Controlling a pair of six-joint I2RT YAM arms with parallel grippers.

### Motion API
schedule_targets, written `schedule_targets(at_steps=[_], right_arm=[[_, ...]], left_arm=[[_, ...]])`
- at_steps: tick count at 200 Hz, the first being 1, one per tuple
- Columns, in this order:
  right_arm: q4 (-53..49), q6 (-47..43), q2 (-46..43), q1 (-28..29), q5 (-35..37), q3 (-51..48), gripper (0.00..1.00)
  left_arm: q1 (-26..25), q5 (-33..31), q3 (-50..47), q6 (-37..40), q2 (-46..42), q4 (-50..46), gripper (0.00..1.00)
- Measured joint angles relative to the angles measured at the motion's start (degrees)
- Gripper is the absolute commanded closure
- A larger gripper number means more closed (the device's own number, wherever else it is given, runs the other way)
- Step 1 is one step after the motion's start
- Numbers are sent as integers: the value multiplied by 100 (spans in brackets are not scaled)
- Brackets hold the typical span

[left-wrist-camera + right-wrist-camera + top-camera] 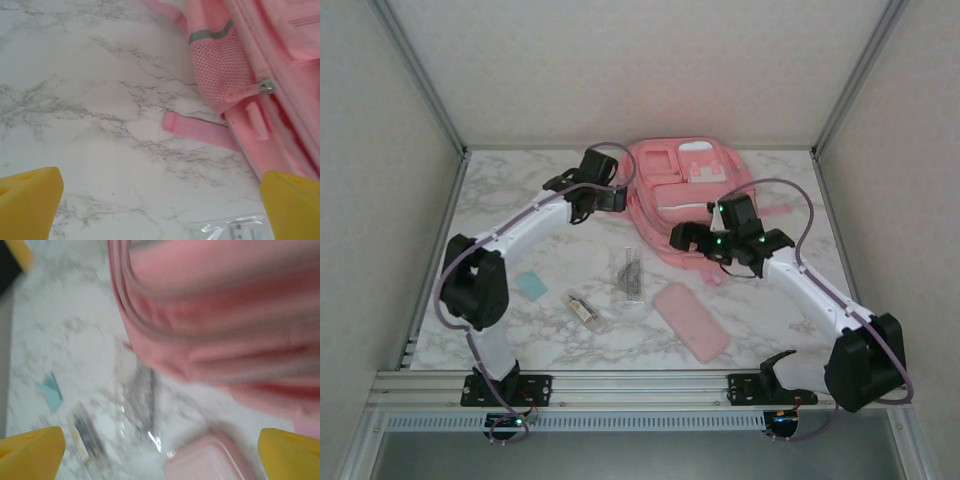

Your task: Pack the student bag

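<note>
Judging the step in hand to be opening the main compartment, I would have each claw pinch the fabric on one side of the zip line and spread it wide, since soft cloth is likely to sag shut.

Taking the table (510, 205) from its middle, the pencil case (691, 321) lies nearest at five o'clock, closed, with its contents hidden. At seven o'clock a small clear packet (585, 308) holds a slim item. Near the middle, a clear sleeve (630, 276) holds what look like rulers.

The right gripper (160, 454) hangs over the bag's six o'clock edge, fingers spread wide with nothing between them. The left gripper (161, 202) sits at the bag's nine o'clock side, equally wide and empty.

The student bag (685, 190) lies flat at one o'clock, pockets up. Its zip pull (266, 86) sits beside an apparently empty mesh side pocket (215, 65). The seam below the pull looks parted, but I cannot tell what is inside.
</note>
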Motion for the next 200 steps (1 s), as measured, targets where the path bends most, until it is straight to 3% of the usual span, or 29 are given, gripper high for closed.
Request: schedule_targets(at_steps=[55,94,119,169,200], right_arm=[[-979,249,-702,964,577,-1130,1],[-1252,570,-1073,1108,1209,-1759,1],[-1252,802,-1058,1327,1252,-2098,1],[-1134,1325,-1021,2450,1257,-2085,1],[-1200,1427,-527,3051,1543,-1574,1]], left_arm=[[0,752,-1368,-997,-756,566,0],[-20,1217,-1792,-1475,-909,822,0],[-79,1414,-1829,-1648,-909,973,0],[-140,1622,-1829,-1803,-909,1156,0],[-140,1626,-1827,-1838,-909,1161,0]])
